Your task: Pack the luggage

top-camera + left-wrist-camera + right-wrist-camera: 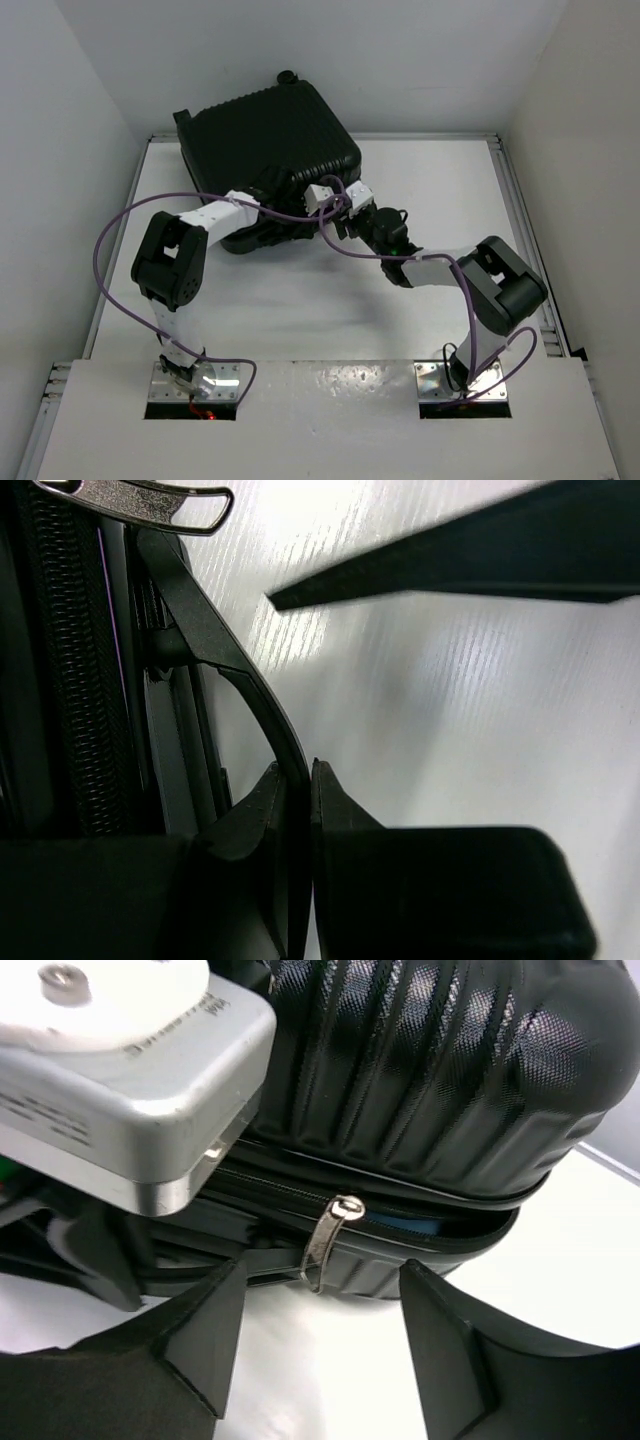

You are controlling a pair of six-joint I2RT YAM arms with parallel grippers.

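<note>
Luggage (pixel 270 150) at far edge of table (pixel 300 310); left gripper (pixel 310 775) clamped on its black strip (pixel 255 690); right gripper (pixel 322 1290) open before zipper pull (pixel 330 1235).

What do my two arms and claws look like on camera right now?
White links and bulky black joint housings on left arm and right arm, purple cables looping loose alongside. Matte black left claw and right claw, wedge-shaped fingers tapering to points.
</note>
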